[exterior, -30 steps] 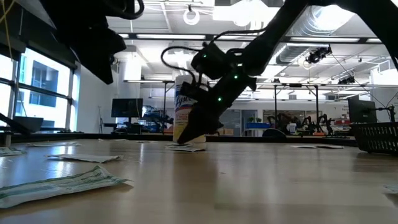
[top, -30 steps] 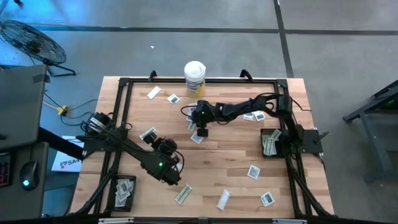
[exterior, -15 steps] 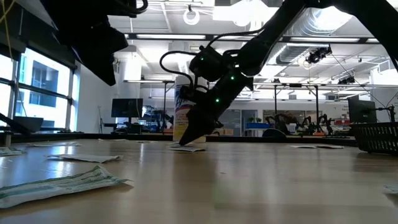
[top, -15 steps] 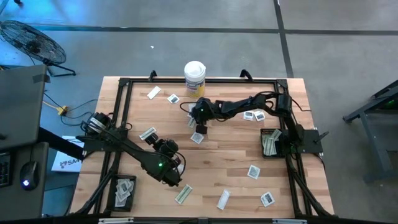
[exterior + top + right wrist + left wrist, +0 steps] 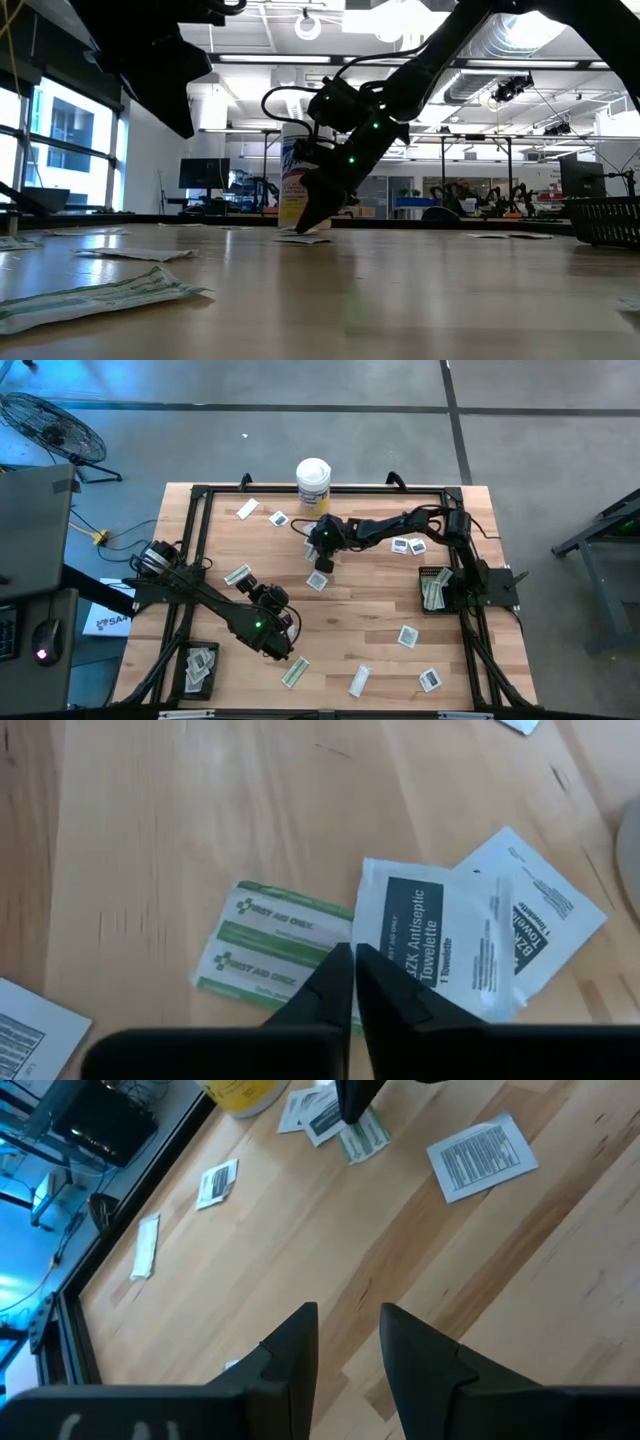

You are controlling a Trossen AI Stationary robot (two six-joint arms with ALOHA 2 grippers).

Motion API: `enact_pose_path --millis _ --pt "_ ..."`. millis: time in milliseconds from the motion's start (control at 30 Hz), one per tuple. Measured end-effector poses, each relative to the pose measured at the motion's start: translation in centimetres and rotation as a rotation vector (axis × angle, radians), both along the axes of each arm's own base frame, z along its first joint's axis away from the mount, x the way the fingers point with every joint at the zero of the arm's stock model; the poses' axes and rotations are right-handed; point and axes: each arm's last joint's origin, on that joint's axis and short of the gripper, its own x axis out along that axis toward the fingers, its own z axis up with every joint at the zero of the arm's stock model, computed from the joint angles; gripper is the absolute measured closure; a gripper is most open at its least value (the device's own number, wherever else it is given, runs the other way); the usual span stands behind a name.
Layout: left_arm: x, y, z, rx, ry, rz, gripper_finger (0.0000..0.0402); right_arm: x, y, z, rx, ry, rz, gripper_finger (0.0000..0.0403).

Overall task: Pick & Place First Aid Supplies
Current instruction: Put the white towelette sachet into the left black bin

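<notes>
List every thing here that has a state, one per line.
right gripper: fingers shut, tips down at the overlapping packets.
left gripper: fingers open, empty, above bare wood.
canister: upright, lid on.
towelette sachet: flat, unopened, overlapping another sachet.
green wrapper: flat on the table, beside the sachet.
right bin: holds packets.
left bin: holds packets.

This was a large open robotics lab or workshop. Exposed ceiling ducts [image 5: 520,40] and strip lights [image 5: 300,58] ran overhead, computer monitors [image 5: 203,172] and other robot rigs [image 5: 490,195] stood behind the wooden table [image 5: 400,290], and a floor fan [image 5: 50,425] sat on grey concrete.
</notes>
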Motion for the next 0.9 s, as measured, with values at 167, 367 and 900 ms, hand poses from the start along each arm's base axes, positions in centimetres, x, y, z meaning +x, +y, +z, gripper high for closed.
enact_pose_path --millis 167,367,900 --pt "0.0 0.0 0.0 0.003 -0.001 0.000 0.0296 0.1 1.1 0.7 0.003 -0.011 -0.001 0.0395" --pt "0.1 0.1 0.1 0.036 -0.019 -0.011 0.0296 0.4 3.5 2.6 0.001 -0.042 0.061 0.0400" --pt "-0.4 0.4 -2.6 0.030 -0.010 -0.037 0.0296 0.2 5.3 3.9 -0.186 0.021 0.100 0.0343"
